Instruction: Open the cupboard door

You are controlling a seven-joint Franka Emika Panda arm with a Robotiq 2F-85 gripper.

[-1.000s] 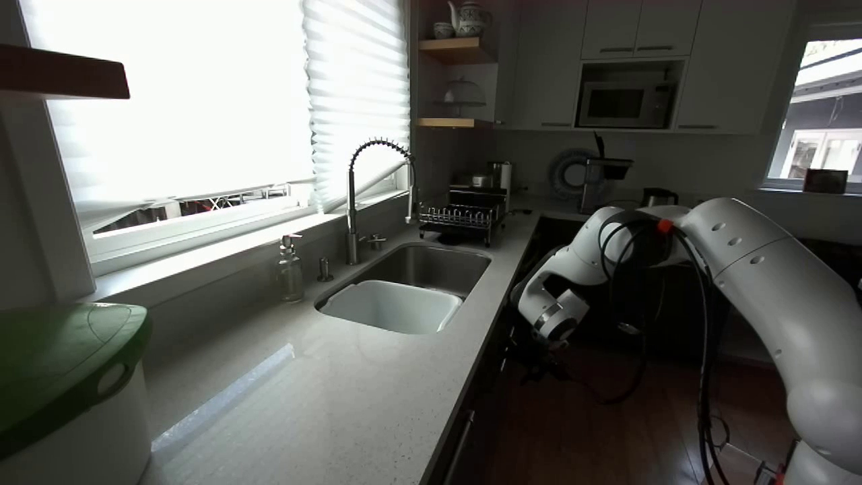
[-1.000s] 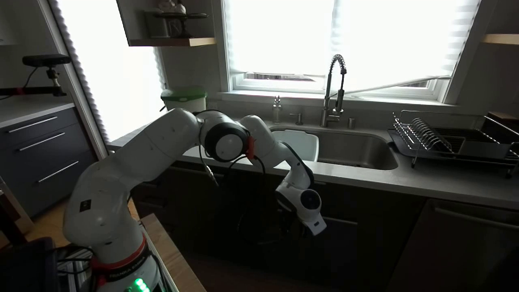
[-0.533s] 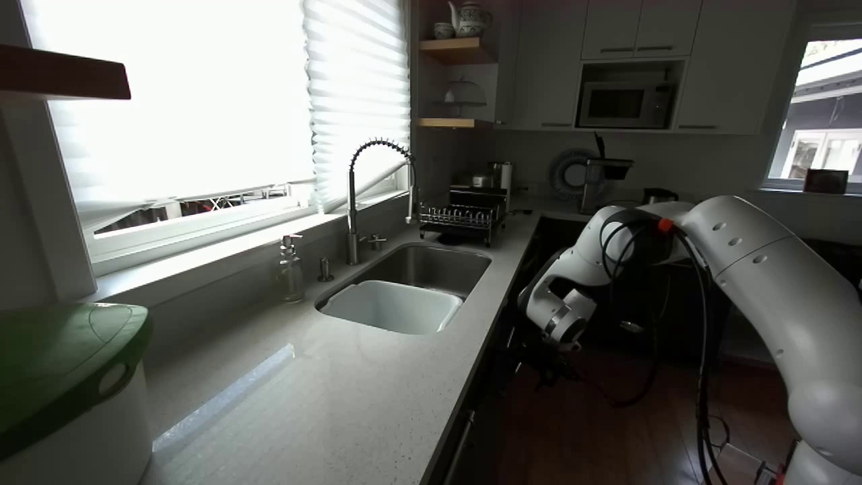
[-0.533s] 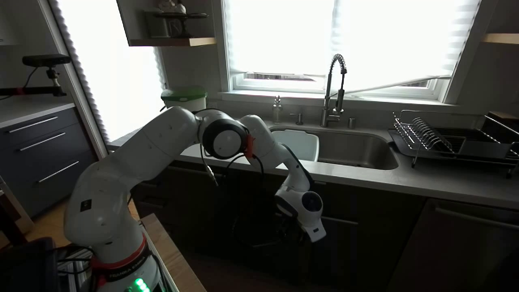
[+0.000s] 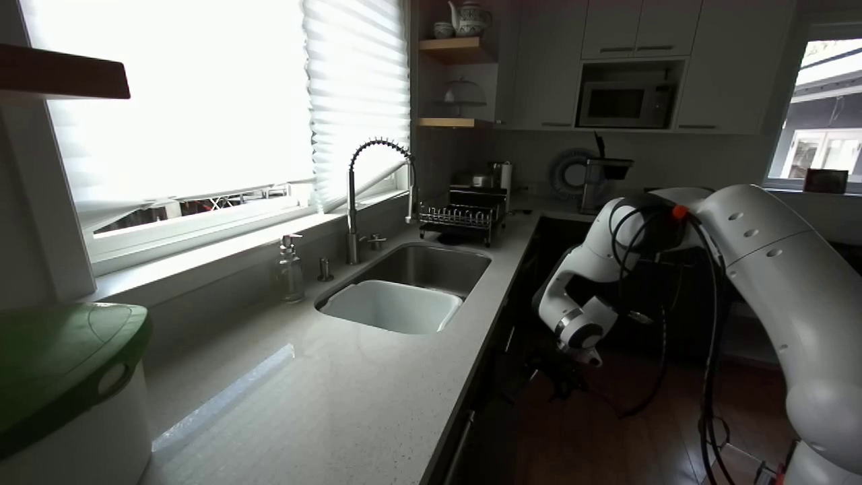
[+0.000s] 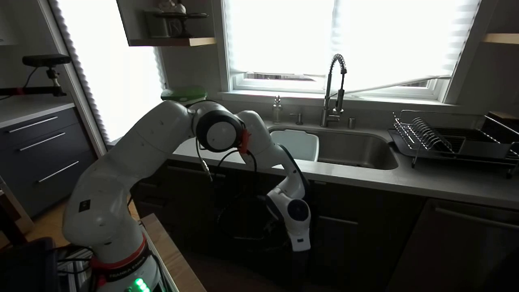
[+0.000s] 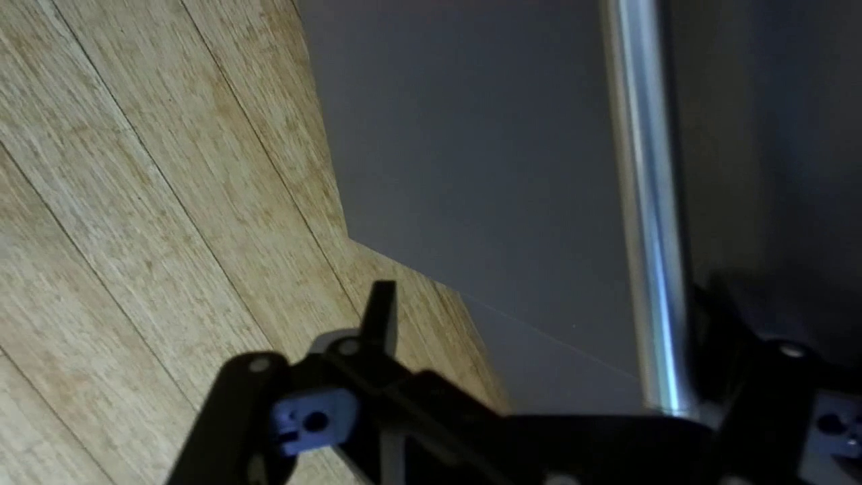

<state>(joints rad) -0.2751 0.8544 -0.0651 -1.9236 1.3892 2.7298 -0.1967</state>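
Note:
The cupboard door (image 7: 471, 135) is a smooth dark grey panel. In the wrist view its side edge stands out from the neighbouring front, so it is ajar. Its metal bar handle (image 7: 650, 202) runs between my fingers, close beside the right finger; I cannot tell if they touch. My gripper (image 7: 549, 303) is open, its fingers wide apart. In an exterior view my gripper (image 5: 542, 376) is a dark shape at the handle (image 5: 534, 374), below the counter edge. In the remaining exterior view the gripper and this door are mostly lost in shadow.
The neighbouring front's handle (image 6: 337, 220) is just to the right. The countertop (image 5: 377, 377) overhangs above, with a sink (image 6: 357, 150) and a dish rack (image 6: 450, 142). A dishwasher (image 6: 458, 251) stands farther right. The wooden floor (image 7: 135, 236) lies below. A cable (image 5: 663, 364) hangs beside the wrist.
The arm has drawn back from the cabinet line, and the wrist has turned. The handle at my gripper has moved out with it, so the door has swung farther open.

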